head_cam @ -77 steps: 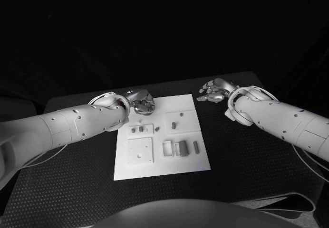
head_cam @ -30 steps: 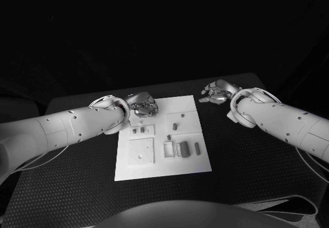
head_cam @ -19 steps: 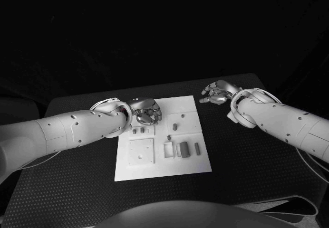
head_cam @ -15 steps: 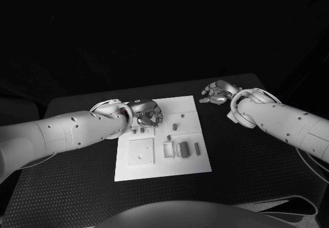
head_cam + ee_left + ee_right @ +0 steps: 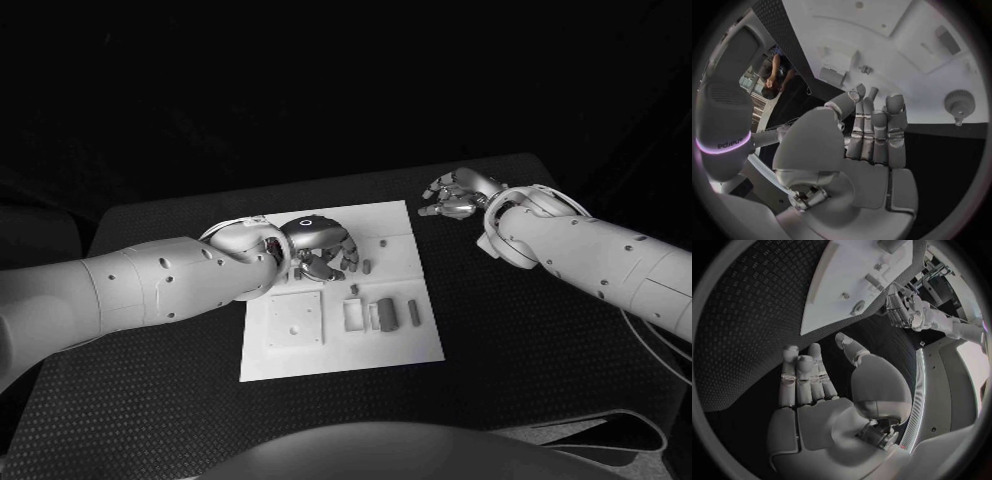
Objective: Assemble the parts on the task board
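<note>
The white task board (image 5: pixel 408 345) lies in the middle of the black table. My left hand (image 5: pixel 320 250) hovers over its far left part with fingers pointing down at the board, holding nothing. In the left wrist view its fingers (image 5: pixel 873 132) are stretched out side by side above the board (image 5: pixel 898 65). A small oblong part (image 5: pixel 368 265) lies just right of that hand. Three upright rectangular parts (image 5: pixel 384 315) sit in the board's near middle. My right hand (image 5: pixel 451 195) hangs over the table beyond the board's far right corner, fingers (image 5: pixel 804 377) extended and empty.
A square recessed plate (image 5: pixel 294 318) takes up the board's near left part. A round peg-like piece (image 5: pixel 959 102) stands at the board's edge in the left wrist view. The right wrist view shows the board (image 5: pixel 848 275) and my left hand (image 5: pixel 901 307) beyond it. Black table surrounds the board.
My left hand has moved from the board's far left corner rightward and nearer, over the small parts, with its fingers turned down. The right hand has hardly moved.
</note>
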### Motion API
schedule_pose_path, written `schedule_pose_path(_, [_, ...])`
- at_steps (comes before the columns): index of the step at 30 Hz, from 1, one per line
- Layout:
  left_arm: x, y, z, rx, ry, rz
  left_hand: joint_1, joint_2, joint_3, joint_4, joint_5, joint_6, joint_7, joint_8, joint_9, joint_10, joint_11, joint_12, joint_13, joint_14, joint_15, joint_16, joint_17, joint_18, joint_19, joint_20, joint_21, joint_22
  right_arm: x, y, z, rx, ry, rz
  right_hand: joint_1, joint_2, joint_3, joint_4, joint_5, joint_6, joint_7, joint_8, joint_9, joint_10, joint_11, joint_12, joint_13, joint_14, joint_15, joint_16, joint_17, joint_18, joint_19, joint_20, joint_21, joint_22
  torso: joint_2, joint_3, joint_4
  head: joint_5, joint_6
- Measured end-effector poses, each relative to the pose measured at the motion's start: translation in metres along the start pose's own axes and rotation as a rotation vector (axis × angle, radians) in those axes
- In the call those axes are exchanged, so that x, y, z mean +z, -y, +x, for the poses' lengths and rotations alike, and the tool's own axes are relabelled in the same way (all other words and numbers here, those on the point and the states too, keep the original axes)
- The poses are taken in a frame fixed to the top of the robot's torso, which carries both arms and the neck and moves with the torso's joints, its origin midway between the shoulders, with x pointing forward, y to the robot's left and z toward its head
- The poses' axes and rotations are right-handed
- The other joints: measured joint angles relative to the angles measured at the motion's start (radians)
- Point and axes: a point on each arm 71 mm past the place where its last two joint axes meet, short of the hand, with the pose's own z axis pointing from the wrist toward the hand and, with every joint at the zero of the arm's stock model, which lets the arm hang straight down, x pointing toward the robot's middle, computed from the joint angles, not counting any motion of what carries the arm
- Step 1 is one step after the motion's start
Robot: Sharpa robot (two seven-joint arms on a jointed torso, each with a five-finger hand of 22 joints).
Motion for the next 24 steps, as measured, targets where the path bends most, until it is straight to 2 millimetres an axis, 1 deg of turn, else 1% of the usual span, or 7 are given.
schedule_pose_path(1, [0.001, 0.001, 0.000, 0.007, -0.004, 0.006, 0.000, 0.000, -0.001, -0.001, 0.000, -0.008, 0.000, -0.004, -0.002, -0.022, 0.004, 0.025, 0.010, -0.004, -0.001, 0.003, 0.002, 0.001, -0.004, -0.001, 0.006, 0.000, 0.000, 0.000, 0.000, 0.000, 0.000, 0.000, 0.000, 0.000, 0.000, 0.000, 0.000, 0.000, 0.000, 0.000, 0.000, 0.000, 0.000, 0.000, 0.000, 0.000, 0.000, 0.000, 0.000, 0.000, 0.000, 0.000, 0.000, 0.000, 0.000, 0.0000, -0.0001, 0.000, 0.000])
schedule_pose_path(5, [0.007, 0.008, 0.003, 0.034, -0.025, 0.026, 0.000, 0.000, -0.004, 0.001, 0.000, -0.031, 0.001, -0.016, -0.011, -0.072, -0.002, 0.160, 0.059, -0.016, -0.006, 0.022, 0.008, 0.001, -0.009, -0.006, 0.025, 0.000, 0.000, 0.000, 0.000, 0.000, 0.000, 0.001, 0.000, 0.000, 0.000, 0.000, 0.000, 0.000, 0.000, 0.000, 0.000, 0.000, 0.000, 0.000, 0.000, 0.000, 0.000, 0.000, -0.001, 0.000, 0.000, 0.000, 0.000, 0.000, 0.000, 0.0007, -0.0002, -0.002, -0.002])
schedule_pose_path(10, [0.012, 0.013, 0.007, 0.065, -0.061, 0.034, -0.003, 0.003, -0.012, 0.001, 0.000, -0.056, -0.005, -0.027, -0.026, -0.099, -0.025, 0.296, 0.107, -0.021, -0.018, 0.034, 0.011, 0.009, -0.019, -0.016, 0.043, 0.001, 0.000, 0.000, 0.000, 0.000, 0.000, 0.000, 0.000, 0.000, 0.000, 0.000, 0.000, 0.000, 0.000, 0.000, 0.000, 0.000, 0.000, 0.000, 0.000, 0.000, 0.000, 0.000, -0.001, 0.000, 0.000, 0.000, 0.000, 0.000, 0.000, 0.0012, -0.0004, -0.007, -0.004])
schedule_pose_path(12, [0.014, 0.016, 0.009, 0.079, -0.081, 0.036, -0.003, 0.003, -0.021, 0.001, 0.000, -0.056, -0.006, -0.029, -0.032, -0.104, -0.031, 0.347, 0.121, -0.013, -0.029, 0.051, 0.017, 0.014, -0.015, -0.020, 0.059, 0.001, 0.000, 0.000, 0.000, -0.001, 0.000, 0.000, 0.000, 0.000, 0.000, 0.000, 0.000, 0.000, 0.000, 0.000, 0.000, 0.000, 0.000, 0.000, 0.000, 0.000, 0.000, 0.000, -0.001, 0.000, 0.000, 0.000, 0.000, 0.000, 0.000, 0.0012, -0.0007, -0.010, -0.005])
schedule_pose_path(14, [0.016, 0.018, 0.011, 0.092, -0.102, 0.035, -0.003, 0.003, -0.023, 0.001, 0.000, -0.057, -0.007, -0.029, -0.036, -0.109, -0.036, 0.386, 0.129, -0.008, -0.038, 0.069, 0.024, 0.014, -0.006, -0.029, 0.073, 0.001, 0.000, 0.000, 0.000, -0.001, 0.000, 0.000, 0.000, 0.000, 0.000, 0.000, 0.000, 0.000, 0.000, 0.000, 0.000, 0.000, 0.000, 0.000, 0.000, 0.000, 0.000, 0.000, -0.001, 0.000, 0.000, 0.000, 0.000, 0.000, 0.000, 0.0012, -0.0007, -0.011, -0.006])
schedule_pose_path(18, [0.020, 0.021, 0.014, 0.122, -0.136, 0.026, -0.004, 0.003, -0.028, 0.002, 0.000, -0.057, -0.007, -0.029, -0.040, -0.114, -0.040, 0.412, 0.132, -0.006, -0.040, 0.077, 0.027, 0.015, -0.002, -0.033, 0.080, 0.001, 0.000, 0.000, 0.000, -0.001, 0.000, 0.000, 0.000, 0.000, 0.000, 0.000, 0.000, 0.000, 0.000, 0.000, 0.000, 0.000, 0.000, 0.000, 0.000, 0.000, 0.000, 0.000, -0.001, 0.000, 0.000, 0.001, 0.000, 0.000, 0.000, 0.0013, -0.0007, -0.013, -0.007])
schedule_pose_path(24, [0.022, 0.020, 0.019, 0.164, -0.166, 0.005, -0.014, -0.007, -0.034, 0.001, 0.000, -0.057, -0.011, -0.029, -0.048, -0.112, -0.054, 0.473, 0.136, 0.015, -0.061, 0.112, 0.034, 0.014, 0.019, -0.054, 0.108, 0.001, 0.000, 0.000, 0.000, -0.001, 0.000, 0.000, 0.000, 0.000, 0.000, 0.000, 0.000, 0.000, 0.000, 0.000, 0.000, 0.000, 0.000, 0.000, 0.000, 0.000, 0.000, 0.000, -0.001, 0.000, 0.001, 0.000, 0.000, 0.000, 0.000, 0.0014, -0.0006, -0.016, -0.009])
